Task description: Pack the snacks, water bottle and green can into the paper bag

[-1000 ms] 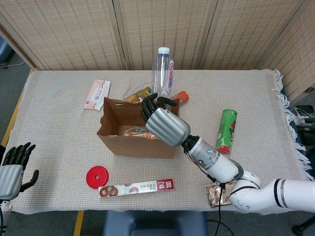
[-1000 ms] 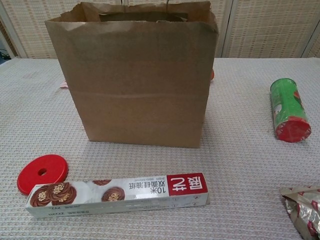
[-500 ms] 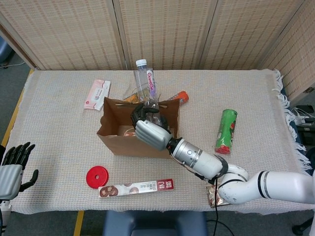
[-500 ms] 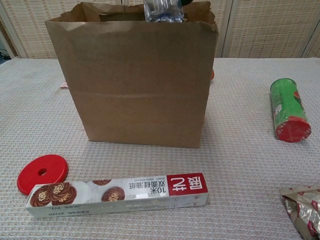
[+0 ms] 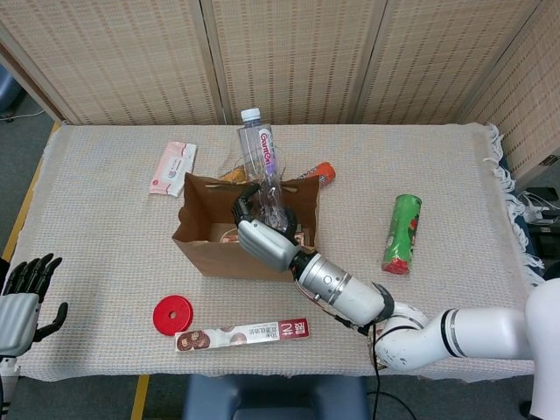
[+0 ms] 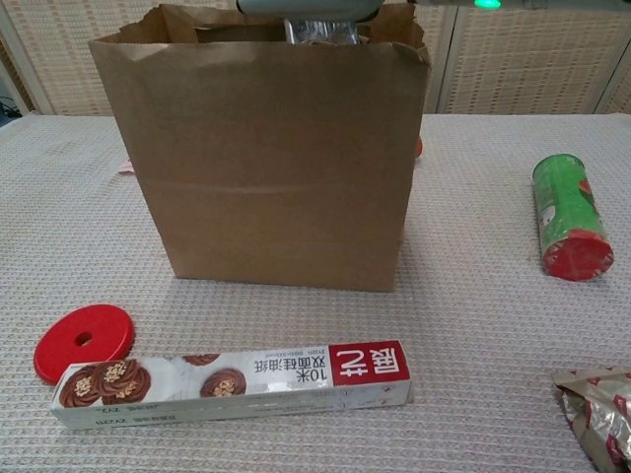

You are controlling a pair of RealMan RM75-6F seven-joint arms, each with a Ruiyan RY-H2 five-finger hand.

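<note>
The brown paper bag (image 5: 206, 254) stands open mid-table. My right hand (image 5: 261, 238) reaches over its front rim and grips the clear water bottle (image 5: 260, 156), whose lower end is just at the bag's opening while its white cap tilts away. In the chest view the bag (image 6: 266, 158) fills the middle, with the bottle (image 6: 320, 32) and right hand (image 6: 306, 8) just above its rim. The green can (image 5: 401, 232) (image 6: 565, 217) lies on its side to the right. A long cookie box (image 5: 243, 333) (image 6: 232, 382) lies in front of the bag. My left hand (image 5: 22, 302) hangs open at the table's near left corner.
A red disc (image 5: 172, 315) (image 6: 84, 340) lies left of the cookie box. A pink packet (image 5: 172, 167) sits at the back left, an orange snack (image 5: 319, 171) behind the bag. A foil snack pack (image 6: 596, 414) lies near the front right edge, under my right arm.
My right hand carried the bottle from behind the bag to above its opening and lowered it to the rim, tilting it. The left hand stayed still.
</note>
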